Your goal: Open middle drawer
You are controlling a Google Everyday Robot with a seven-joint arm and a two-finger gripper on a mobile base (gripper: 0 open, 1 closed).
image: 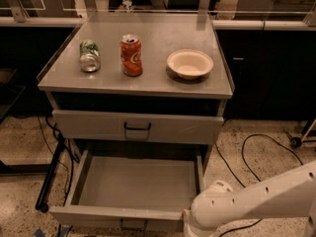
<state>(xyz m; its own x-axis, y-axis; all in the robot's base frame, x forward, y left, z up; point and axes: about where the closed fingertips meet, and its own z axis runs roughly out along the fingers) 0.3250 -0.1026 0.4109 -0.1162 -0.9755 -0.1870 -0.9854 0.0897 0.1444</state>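
The middle drawer (pixel 136 184) is pulled far out from the grey cabinet. Its grey inside is bare, and its flat front (pixel 98 216) with a small black loop handle (pixel 133 225) sits at the bottom of the view. The drawer above it (pixel 89 125) is shut and has a black handle (pixel 137 127). My white arm (pixel 256 199) comes in from the lower right and ends at the open drawer's front right corner. The gripper lies below the bottom edge of the view, hidden past the wrist (pixel 197 218).
On the cabinet top (pixel 158 33) lie a green can on its side (pixel 89 56), an upright red can (pixel 131 55) and a cream bowl (pixel 190 64). Black cables (pixel 252 152) run over the speckled floor to the right. A dark frame (pixel 49 181) stands to the left.
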